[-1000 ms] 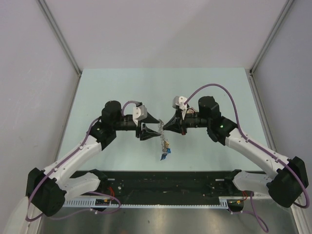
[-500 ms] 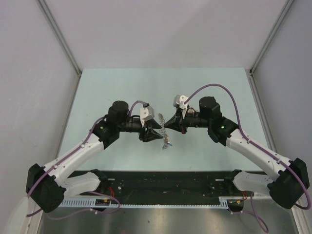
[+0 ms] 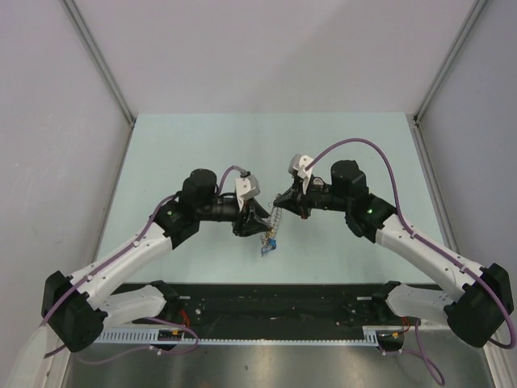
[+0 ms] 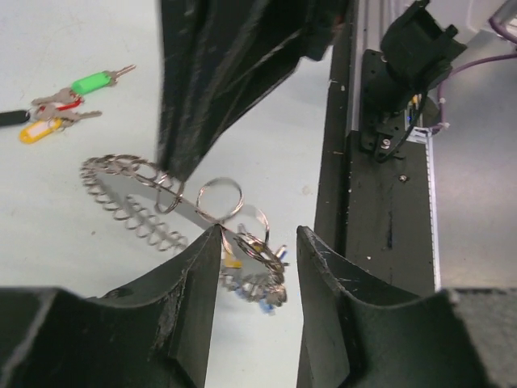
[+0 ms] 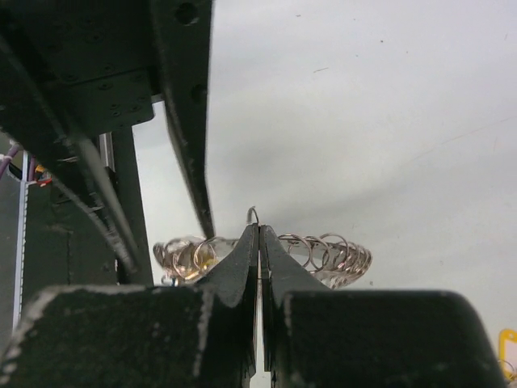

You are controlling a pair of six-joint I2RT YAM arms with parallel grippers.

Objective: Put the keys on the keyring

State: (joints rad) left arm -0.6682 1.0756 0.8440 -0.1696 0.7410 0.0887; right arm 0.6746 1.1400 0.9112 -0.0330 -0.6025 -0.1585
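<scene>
The keyring (image 3: 275,215), a flat grey band fringed with small wire rings, hangs above the table between both grippers. My right gripper (image 5: 258,230) is shut on its rim (image 5: 331,257). In the left wrist view the band (image 4: 137,198) runs from the right fingers (image 4: 190,121) down to my left gripper (image 4: 258,238). That gripper is open, its fingertips on either side of a hanging bunch of keys (image 4: 260,279) with blue and yellow heads. Seen from above, the bunch (image 3: 268,242) dangles below the left gripper (image 3: 258,222).
Loose keys with green (image 4: 95,82), yellow (image 4: 40,131) and black heads lie on the pale table beyond the ring in the left wrist view. The black rail (image 3: 275,303) at the table's near edge runs to the right of the hanging bunch in that view.
My left gripper has moved right, up to the keyring, and its jaws have narrowed around the hanging bunch. The right gripper has stayed shut on the ring.
</scene>
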